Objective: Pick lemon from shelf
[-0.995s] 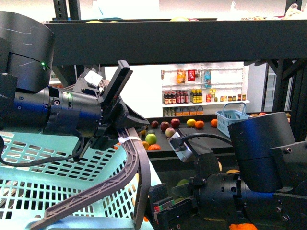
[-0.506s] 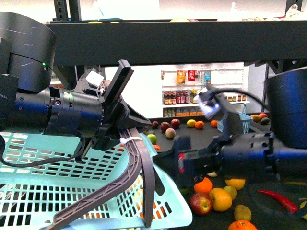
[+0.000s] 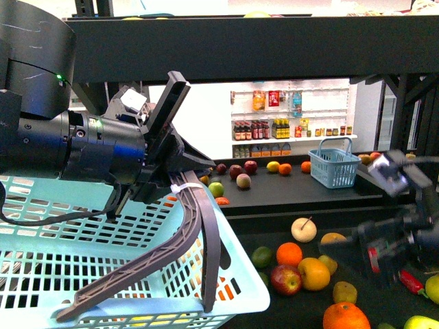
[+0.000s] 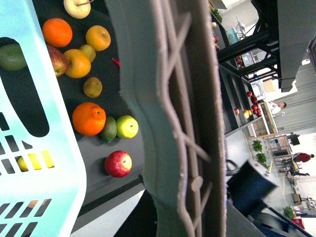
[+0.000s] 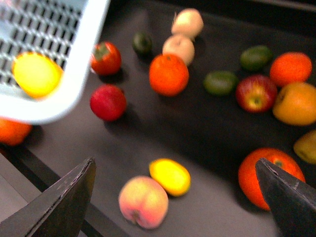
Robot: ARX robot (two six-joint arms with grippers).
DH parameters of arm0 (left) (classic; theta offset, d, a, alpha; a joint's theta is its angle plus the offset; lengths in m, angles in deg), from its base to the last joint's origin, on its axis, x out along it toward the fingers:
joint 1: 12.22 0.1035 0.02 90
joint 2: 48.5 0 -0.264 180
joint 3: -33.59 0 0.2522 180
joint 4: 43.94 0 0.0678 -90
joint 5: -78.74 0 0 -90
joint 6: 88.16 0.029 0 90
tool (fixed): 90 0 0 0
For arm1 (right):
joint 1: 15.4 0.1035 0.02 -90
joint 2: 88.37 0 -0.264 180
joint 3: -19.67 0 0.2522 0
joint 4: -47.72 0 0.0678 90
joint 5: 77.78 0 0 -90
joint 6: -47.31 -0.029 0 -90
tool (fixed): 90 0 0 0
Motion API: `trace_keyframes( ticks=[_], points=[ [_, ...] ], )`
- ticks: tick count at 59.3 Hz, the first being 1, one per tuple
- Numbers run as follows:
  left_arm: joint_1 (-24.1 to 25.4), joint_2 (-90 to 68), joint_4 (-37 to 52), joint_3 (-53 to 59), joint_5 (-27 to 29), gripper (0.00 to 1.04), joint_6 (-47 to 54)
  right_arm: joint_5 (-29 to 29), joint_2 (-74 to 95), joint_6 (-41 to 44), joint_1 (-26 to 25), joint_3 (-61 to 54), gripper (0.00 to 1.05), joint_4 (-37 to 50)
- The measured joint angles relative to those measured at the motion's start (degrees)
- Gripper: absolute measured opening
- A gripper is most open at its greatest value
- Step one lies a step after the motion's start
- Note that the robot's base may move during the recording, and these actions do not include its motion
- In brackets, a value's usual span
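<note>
Right pincer [image 5: 174, 160]: fingers wide apart, gripping nothing. The lemon [image 5: 170, 176] lies flat on the shelf [image 5: 207, 128] deck between them, its long axis slanting across the gap, just beside a peach [image 5: 143, 201]. Left pincer [image 3: 180, 175] is clamped on the basket handle [image 3: 197, 223].

A shop — loose fruit [image 3: 289, 253] on a black shelf [image 3: 295, 204], bottles [image 3: 250, 130] on white wall shelves [image 3: 319, 110], shopping baskets [image 3: 334, 168].

White back wall [image 3: 206, 130], white wall shelves [image 3: 288, 140] stocked with bottles [image 3: 250, 130], bright even light
</note>
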Motion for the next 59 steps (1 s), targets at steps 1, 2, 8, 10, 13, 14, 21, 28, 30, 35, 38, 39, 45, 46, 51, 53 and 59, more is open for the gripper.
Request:
trace_keyframes(
  ticks=[1,2,8,10,13,14,21,28,30,35,38,39,45,46,51,53,59],
  points=[
    [0.0,0.0,0.0,0.0,0.0,0.08,0.0,0.5,1.5,2.1,-0.2,0.1,0.97,-0.2],
    [0.0,0.0,0.0,0.0,0.0,0.08,0.0,0.7,2.2,2.9,-0.3,0.2,0.97,-0.2],
    [0.0,0.0,0.0,0.0,0.0,0.08,0.0,3.1,9.3,9.9,0.0,1.6,0.97,-0.6],
    [0.0,0.0,0.0,0.0,0.0,0.08,0.0,3.7,11.2,11.1,0.3,2.3,0.97,-0.6],
    [0.0,0.0,0.0,0.0,0.0,0.08,0.0,5.2,14.2,12.9,1.0,3.8,0.97,-0.5],
    [0.0,0.0,0.0,0.0,0.0,0.08,0.0,5.7,15.3,13.2,1.4,4.6,0.97,-0.5],
    [0.0,0.0,0.0,0.0,0.0,0.08,0.0,8.7,21.3,13.4,3.2,9.0,0.97,-0.3],
    [0.0,0.0,0.0,0.0,0.0,0.08,0.0,12.4,27.8,11.7,5.1,14.4,0.97,-0.8],
    [0.0,0.0,0.0,0.0,0.0,0.08,0.0,13.2,29.0,11.4,5.5,15.5,0.97,-0.9],
    [0.0,0.0,0.0,0.0,0.0,0.08,0.0,15.0,31.4,9.8,6.2,18.3,0.97,-1.7],
    [0.0,0.0,0.0,0.0,0.0,0.08,0.0,16.3,32.7,8.6,6.7,20.2,0.97,-2.5],
    [0.0,0.0,0.0,0.0,0.0,0.08,0.0,16.5,32.9,8.5,6.8,20.6,0.97,-2.7],
    [0.0,0.0,0.0,0.0,0.0,0.08,0.0,18.8,35.0,6.4,7.7,24.9,0.97,-4.4],
    [0.0,0.0,0.0,0.0,0.0,0.08,0.0,19.0,35.1,6.0,7.8,25.3,0.97,-4.6],
    [0.0,0.0,0.0,0.0,0.0,0.08,0.0,19.8,36.1,5.1,8.3,27.6,0.97,-5.7],
    [0.0,0.0,0.0,0.0,0.0,0.08,0.0,20.0,36.3,4.6,8.5,28.5,0.97,-6.3],
    [0.0,0.0,0.0,0.0,0.0,0.08,0.0,20.3,37.1,4.0,9.3,30.6,0.97,-8.0]
  ],
)
